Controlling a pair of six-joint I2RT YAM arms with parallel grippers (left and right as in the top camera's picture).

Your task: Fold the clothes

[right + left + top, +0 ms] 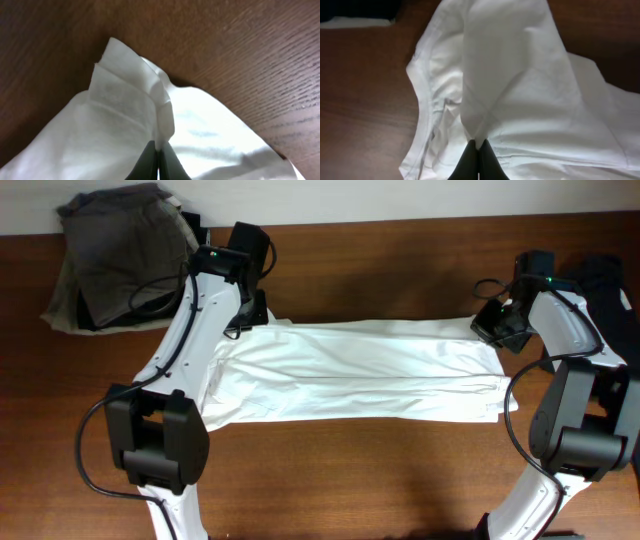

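Observation:
The white T-shirt (360, 370) lies stretched sideways across the table in a long band, folded lengthwise. My left gripper (250, 315) is shut on its far left edge; in the left wrist view the black fingertips (479, 145) pinch a raised fold of white fabric (520, 75), with the hemmed edge (422, 95) to the left. My right gripper (497, 328) is shut on the far right edge; its wrist view shows the gripper (159, 146) clamping a layered corner of the shirt (125, 100) above the wood.
A pile of grey, black and beige garments (120, 255) sits at the far left corner. A dark garment (610, 290) lies at the far right edge. Bare brown wood (360, 470) spreads in front of the shirt.

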